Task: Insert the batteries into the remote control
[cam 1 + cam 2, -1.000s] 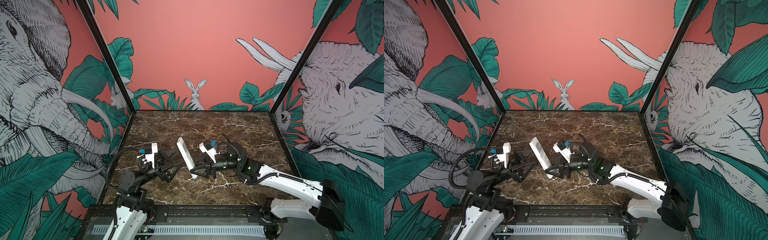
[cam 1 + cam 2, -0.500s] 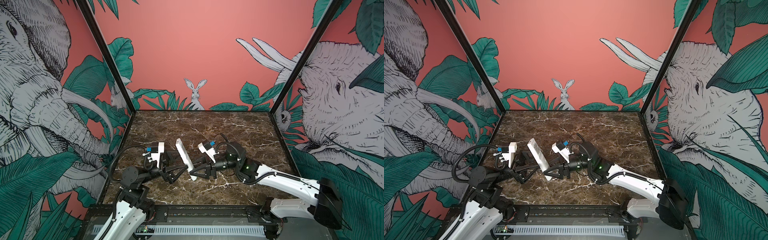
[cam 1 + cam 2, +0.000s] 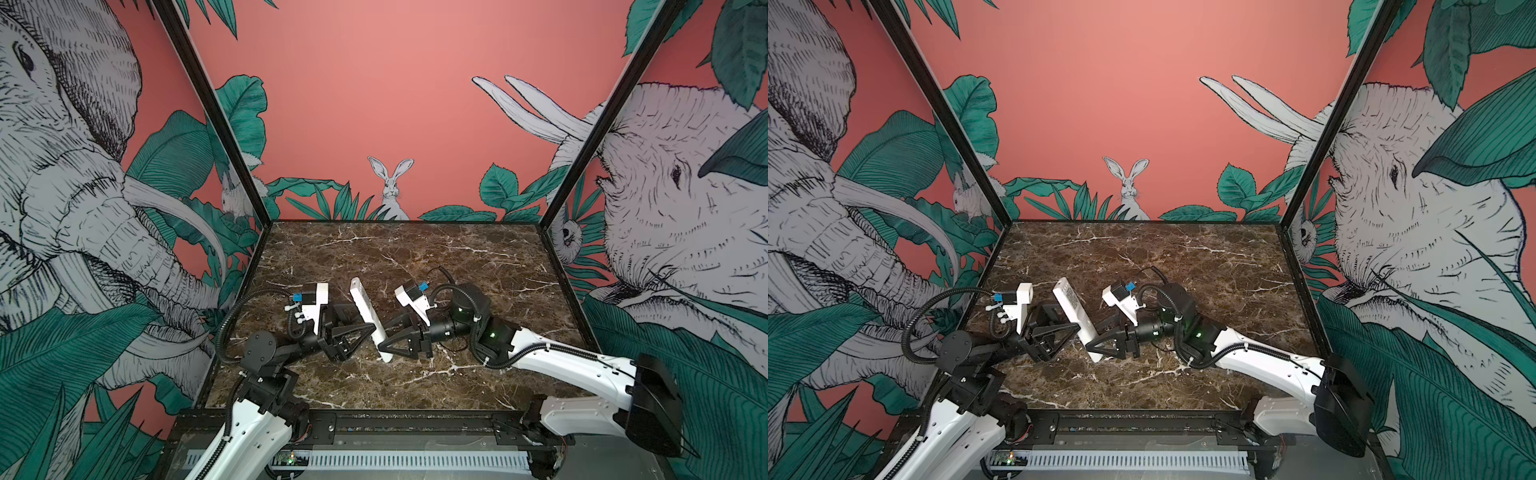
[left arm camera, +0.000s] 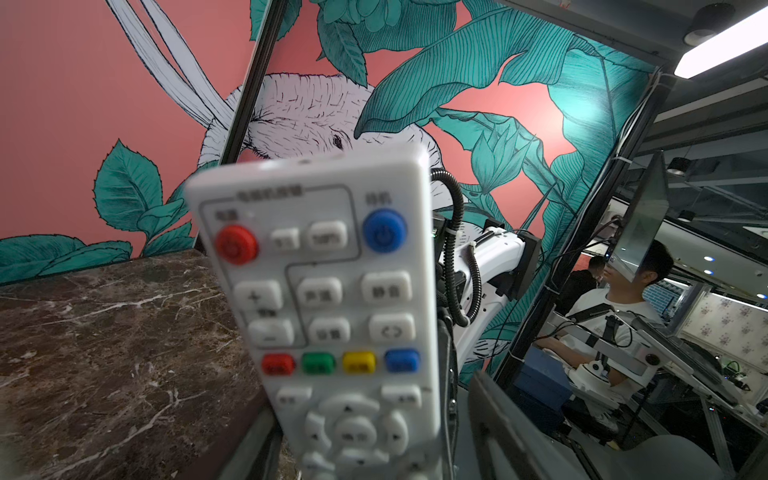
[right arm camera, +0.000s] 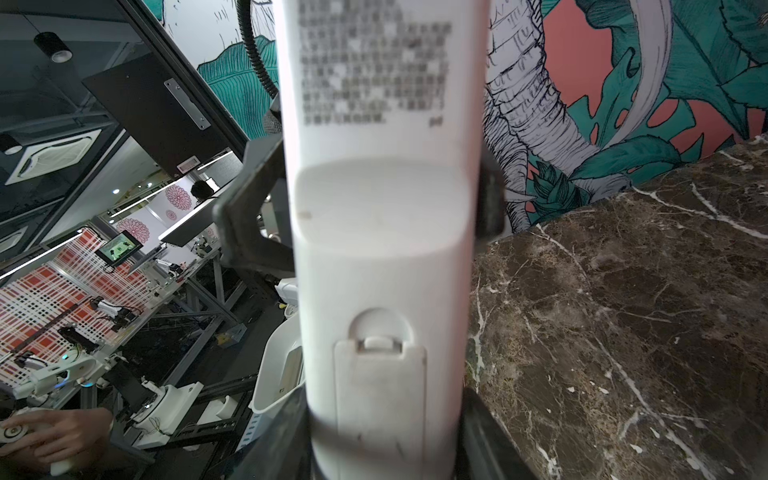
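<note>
The white remote control (image 3: 368,316) (image 3: 1073,309) stands tilted above the marble, near the front middle in both top views. My right gripper (image 3: 381,347) (image 5: 382,457) is shut on its lower end from the right. The right wrist view shows its plain back (image 5: 382,249) with the battery cover (image 5: 380,395) closed. My left gripper (image 3: 371,329) (image 4: 374,457) reaches in from the left, open, jaws either side of the remote's middle; a gap shows beside one finger (image 4: 503,419). The button face (image 4: 332,311) fills the left wrist view. The batteries are out of view.
The brown marble table top (image 3: 415,257) is walled by painted panels at the back and both sides, with black corner posts (image 3: 224,137). A black rail (image 3: 395,419) runs along the front edge. Both arms meet near the front middle.
My left gripper has moved right to the remote and its jaws have narrowed around it. The right gripper still holds the remote, shifted slightly left.
</note>
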Robot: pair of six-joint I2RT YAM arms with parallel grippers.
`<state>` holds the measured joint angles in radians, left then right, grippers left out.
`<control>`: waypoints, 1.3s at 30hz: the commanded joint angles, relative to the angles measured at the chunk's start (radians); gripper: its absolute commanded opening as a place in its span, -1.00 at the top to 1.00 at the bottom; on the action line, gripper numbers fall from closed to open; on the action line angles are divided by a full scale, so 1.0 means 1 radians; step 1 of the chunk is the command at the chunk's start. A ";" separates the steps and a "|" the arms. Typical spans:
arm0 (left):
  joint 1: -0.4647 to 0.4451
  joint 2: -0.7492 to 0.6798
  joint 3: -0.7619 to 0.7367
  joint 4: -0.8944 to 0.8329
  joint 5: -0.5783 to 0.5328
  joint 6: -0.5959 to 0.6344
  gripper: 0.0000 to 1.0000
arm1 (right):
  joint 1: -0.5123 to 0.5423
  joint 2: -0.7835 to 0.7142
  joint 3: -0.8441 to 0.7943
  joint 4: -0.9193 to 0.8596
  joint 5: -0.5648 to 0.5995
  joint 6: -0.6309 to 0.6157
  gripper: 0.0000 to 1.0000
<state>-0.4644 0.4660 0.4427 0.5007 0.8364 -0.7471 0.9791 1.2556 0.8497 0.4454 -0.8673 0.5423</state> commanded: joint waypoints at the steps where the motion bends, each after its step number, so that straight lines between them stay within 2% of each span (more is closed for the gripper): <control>1: -0.006 0.002 0.030 0.043 0.005 0.009 -0.29 | 0.002 0.001 0.022 0.076 -0.019 0.005 0.62; 5: -0.006 0.004 0.033 0.035 0.000 0.009 -0.15 | 0.004 0.007 0.029 0.063 -0.020 0.002 0.62; 16: -0.008 0.023 0.037 0.013 -0.041 0.010 0.37 | 0.009 0.007 0.029 0.058 -0.007 -0.008 0.54; 19: -0.006 0.059 0.047 0.022 -0.036 -0.004 0.46 | 0.010 0.000 0.025 0.043 0.013 -0.019 0.38; 26: -0.008 0.092 0.051 0.027 -0.050 -0.014 0.53 | 0.010 -0.034 0.008 -0.024 0.075 -0.070 -0.26; 31: -0.006 0.085 0.059 -0.026 -0.070 0.011 0.56 | 0.009 -0.056 -0.002 -0.072 0.123 -0.101 -0.62; 34: -0.006 0.073 0.068 -0.083 -0.098 0.038 0.58 | 0.009 -0.063 -0.003 -0.105 0.154 -0.120 -0.71; 39: -0.007 0.055 0.120 -0.294 -0.188 0.132 0.61 | 0.009 -0.097 -0.013 -0.175 0.230 -0.169 -0.74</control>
<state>-0.4706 0.5407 0.5037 0.3183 0.7151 -0.6884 0.9836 1.1969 0.8497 0.2928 -0.6964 0.4255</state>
